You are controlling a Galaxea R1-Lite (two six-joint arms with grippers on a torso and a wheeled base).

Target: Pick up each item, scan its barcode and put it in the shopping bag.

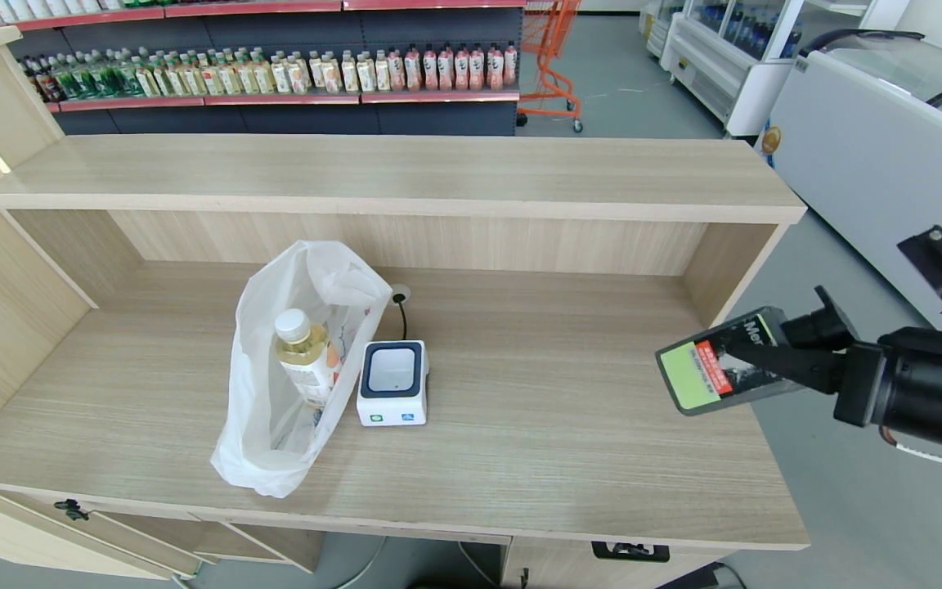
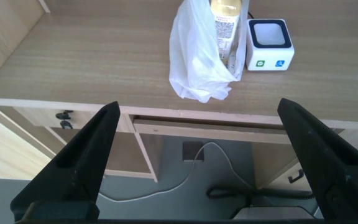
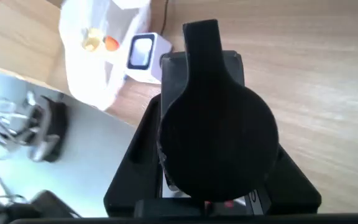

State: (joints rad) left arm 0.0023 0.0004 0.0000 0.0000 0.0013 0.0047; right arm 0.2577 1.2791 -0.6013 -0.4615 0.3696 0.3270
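- Right gripper (image 1: 753, 368) is clamping what looks like a dark, green-labelled box (image 1: 704, 375) at the right edge of the wooden counter (image 1: 569, 409).
- Left gripper (image 2: 199, 112) is hanging open.

The surface (image 1: 561, 409) is pale wood-grain, matt and smooth. The shopping bag (image 1: 250, 442) is thin, crinkled, translucent white plastic; the bottle (image 1: 307, 360) in it, clear glossy plastic. The scanner (image 1: 392, 384) is smooth white plastic. My matt black right hand (image 1: 753, 357) grips a glossy dark box (image 1: 704, 376).
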